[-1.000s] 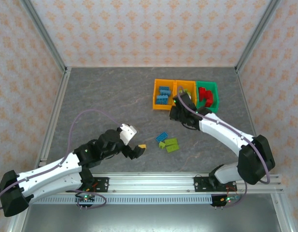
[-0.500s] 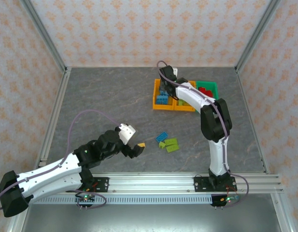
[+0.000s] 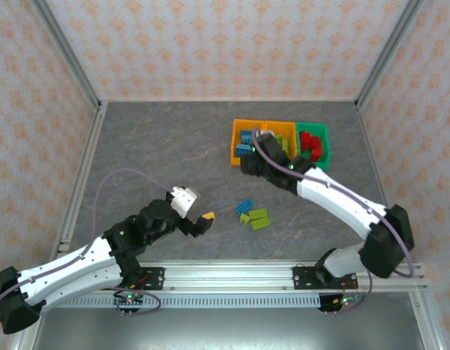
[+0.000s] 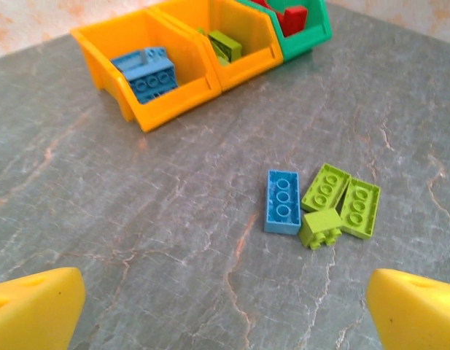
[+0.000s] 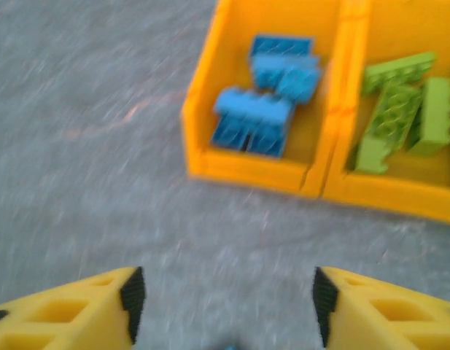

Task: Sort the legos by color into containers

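Late in the sorting, by the look of it; binned blue bricks (image 5: 265, 109) in the left orange bin (image 3: 234, 146), binned lime bricks (image 5: 400, 109) in the middle orange bin (image 3: 281, 122), red bricks (image 3: 310, 140) in the green bin (image 3: 328, 146), all three bins in a row toward the far right corner of the tabletop (image 3: 159, 146); left loose nearer the near edge, one blue brick (image 4: 283, 201) just beside a cluster of three lime pieces (image 4: 325, 188); left gripper (image 4: 225, 310) spread wide, empty, facing that cluster from short of it; right gripper (image 5: 225, 306) spread too, pinching nothing, hovering just before the left orange bin; next, probably: jaws down across the loose blue brick's narrow sides, clear of the lime neighbours, then a carry to the left orange bin.
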{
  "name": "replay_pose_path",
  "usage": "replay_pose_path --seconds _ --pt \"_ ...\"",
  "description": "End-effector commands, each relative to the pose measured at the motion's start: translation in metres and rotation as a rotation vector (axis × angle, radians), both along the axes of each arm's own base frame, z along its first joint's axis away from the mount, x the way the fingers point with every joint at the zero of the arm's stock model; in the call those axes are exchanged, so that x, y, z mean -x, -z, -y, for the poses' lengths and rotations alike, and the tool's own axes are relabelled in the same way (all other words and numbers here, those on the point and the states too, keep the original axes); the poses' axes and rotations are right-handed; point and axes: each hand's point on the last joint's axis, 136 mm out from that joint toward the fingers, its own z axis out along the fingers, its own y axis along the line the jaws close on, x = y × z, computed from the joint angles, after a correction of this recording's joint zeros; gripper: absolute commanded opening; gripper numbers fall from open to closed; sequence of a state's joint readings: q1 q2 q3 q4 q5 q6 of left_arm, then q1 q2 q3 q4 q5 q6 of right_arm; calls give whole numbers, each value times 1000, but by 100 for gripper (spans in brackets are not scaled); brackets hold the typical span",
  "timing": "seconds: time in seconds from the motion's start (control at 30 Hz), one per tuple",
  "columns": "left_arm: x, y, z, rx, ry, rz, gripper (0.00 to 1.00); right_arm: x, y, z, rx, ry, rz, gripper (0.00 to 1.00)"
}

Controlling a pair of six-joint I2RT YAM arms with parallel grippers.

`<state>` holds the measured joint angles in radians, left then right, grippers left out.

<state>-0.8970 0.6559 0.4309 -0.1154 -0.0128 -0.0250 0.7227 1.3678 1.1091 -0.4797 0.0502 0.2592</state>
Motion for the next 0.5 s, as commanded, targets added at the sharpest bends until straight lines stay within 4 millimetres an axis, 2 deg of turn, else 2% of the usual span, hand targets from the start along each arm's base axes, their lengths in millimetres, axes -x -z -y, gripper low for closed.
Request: replay_pose_path --seconds 0.0,0.07,0.17,0.27,0.47 --pt "-4 -1 -13 3 -61 39 100 55 48 -5 156 -173 -112 76" --pt "-5 -3 -16 8 -77 50 100 75 65 -10 218 -245 -150 88" --pt "-7 -2 -19 4 -92 56 100 84 92 -15 261 -301 -239 95" --pt "-8 0 -19 -7 -98 54 100 80 109 -24 301 -337 -268 99" --pt "-9 4 -19 -25 -101 47 100 62 148 -29 387 -379 -323 99"
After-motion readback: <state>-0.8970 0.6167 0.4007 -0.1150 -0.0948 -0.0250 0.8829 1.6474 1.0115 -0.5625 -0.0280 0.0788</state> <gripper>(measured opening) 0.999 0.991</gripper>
